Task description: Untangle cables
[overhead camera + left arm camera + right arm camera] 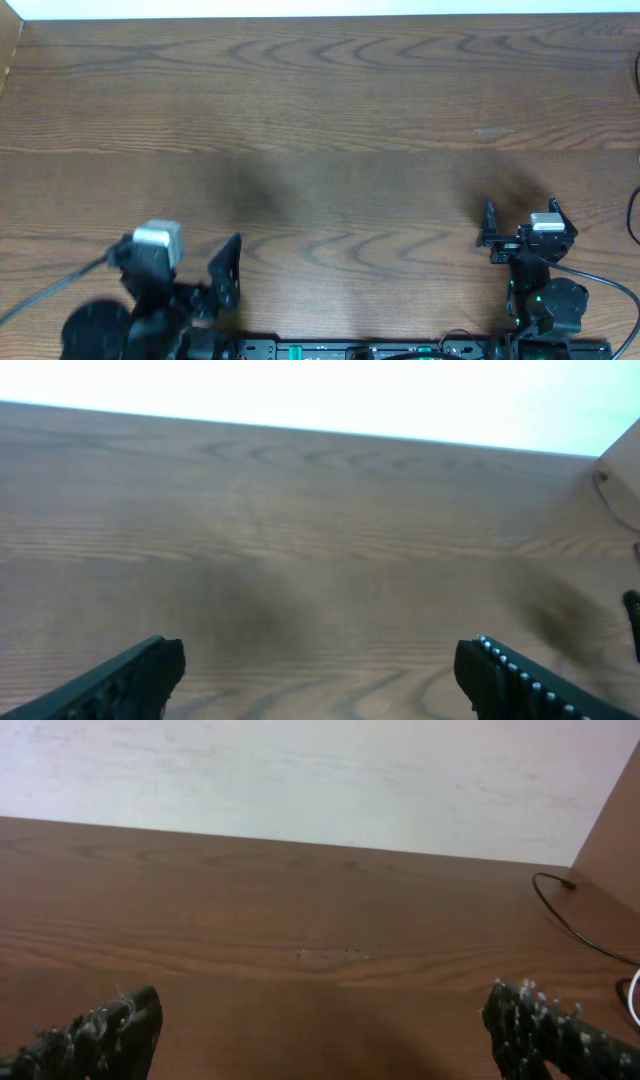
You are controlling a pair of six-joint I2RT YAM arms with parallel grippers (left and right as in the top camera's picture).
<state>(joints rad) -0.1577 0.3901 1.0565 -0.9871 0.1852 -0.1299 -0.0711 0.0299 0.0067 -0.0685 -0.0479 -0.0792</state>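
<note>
Only parts of the cables show, at the table's right edge. In the right wrist view a thin black cord (572, 923) with a small plug end curves along the right side, with a bit of white cord (635, 1000) below it. In the overhead view a black curve (632, 215) shows at the right border. A thin cord (612, 495) shows at the right in the left wrist view. My left gripper (190, 275) (320, 670) is open and empty at the front left. My right gripper (521, 216) (320, 1030) is open and empty at the front right, left of the cords.
The brown wooden table (320, 130) fills the views, with a white wall (300, 770) behind its far edge. A brown side panel (612, 830) stands at the right. A small pale scuff (493, 130) marks the wood.
</note>
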